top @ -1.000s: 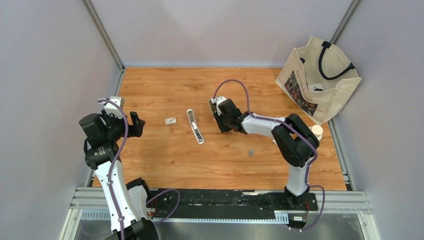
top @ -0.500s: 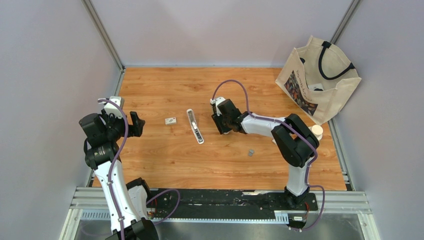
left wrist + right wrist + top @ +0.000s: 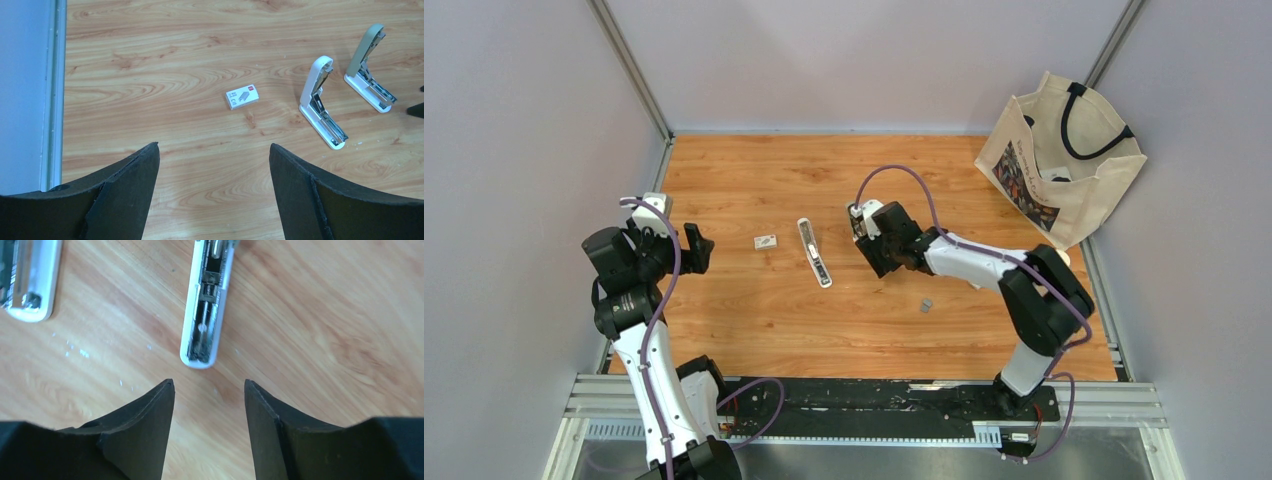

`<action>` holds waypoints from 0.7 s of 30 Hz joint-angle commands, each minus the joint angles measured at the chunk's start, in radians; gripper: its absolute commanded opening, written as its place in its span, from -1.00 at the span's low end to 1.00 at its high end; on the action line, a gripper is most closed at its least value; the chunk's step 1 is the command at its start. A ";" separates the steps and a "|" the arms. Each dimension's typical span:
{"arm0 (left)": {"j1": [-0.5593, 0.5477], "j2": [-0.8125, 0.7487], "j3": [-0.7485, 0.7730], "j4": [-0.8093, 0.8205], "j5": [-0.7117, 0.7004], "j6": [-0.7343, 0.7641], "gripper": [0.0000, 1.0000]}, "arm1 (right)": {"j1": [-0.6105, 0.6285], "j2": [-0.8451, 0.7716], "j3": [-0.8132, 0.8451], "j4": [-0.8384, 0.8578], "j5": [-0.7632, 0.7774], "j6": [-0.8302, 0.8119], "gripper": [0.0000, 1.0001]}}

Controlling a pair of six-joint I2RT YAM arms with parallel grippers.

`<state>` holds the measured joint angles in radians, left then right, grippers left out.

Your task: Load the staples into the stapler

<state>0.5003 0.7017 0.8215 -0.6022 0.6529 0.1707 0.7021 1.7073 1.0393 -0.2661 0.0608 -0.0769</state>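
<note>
A white stapler lies swung open mid-table; it also shows in the left wrist view and at the right wrist view's upper left. A second, grey-green open stapler stands just beyond it, its bare magazine straight ahead of my right gripper. That gripper is open and empty and covers this stapler from above. The staples, a tiny dark-grey strip, lie on the wood to its near right. My left gripper is open and empty at the left.
A small white staple box lies left of the white stapler. A cream tote bag leans in the far right corner. Grey walls enclose the table on three sides; a metal rail runs along the left edge.
My right gripper has shifted a little to the right and nearer, and its elbow has swung out to the right. The left arm, staplers, box and staples have not moved.
</note>
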 commanded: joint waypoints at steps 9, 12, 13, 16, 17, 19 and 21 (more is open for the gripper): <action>0.011 -0.016 0.011 0.005 0.019 0.033 0.77 | -0.163 -0.301 -0.124 -0.251 -0.148 -0.291 0.19; 0.007 -0.016 0.013 0.004 0.025 0.035 0.77 | -0.220 -0.278 -0.131 -0.263 -0.182 -0.293 0.18; 0.010 -0.016 0.010 0.002 0.028 0.035 0.77 | -0.231 -0.265 -0.127 -0.266 -0.190 -0.293 0.18; 0.011 -0.018 0.008 -0.002 0.024 0.046 0.77 | -0.234 -0.235 -0.116 -0.282 -0.208 -0.302 0.18; 0.011 -0.016 0.005 -0.007 0.022 0.050 0.77 | -0.234 -0.227 -0.113 -0.292 -0.223 -0.305 0.18; 0.011 -0.018 0.004 -0.007 0.019 0.055 0.77 | -0.234 -0.210 -0.113 -0.289 -0.219 -0.307 0.18; 0.011 -0.018 0.001 -0.007 0.017 0.059 0.77 | -0.234 -0.198 -0.114 -0.288 -0.213 -0.310 0.18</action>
<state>0.5003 0.6949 0.8215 -0.6121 0.6563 0.1959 0.4637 1.4906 0.9092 -0.5442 -0.1249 -0.3569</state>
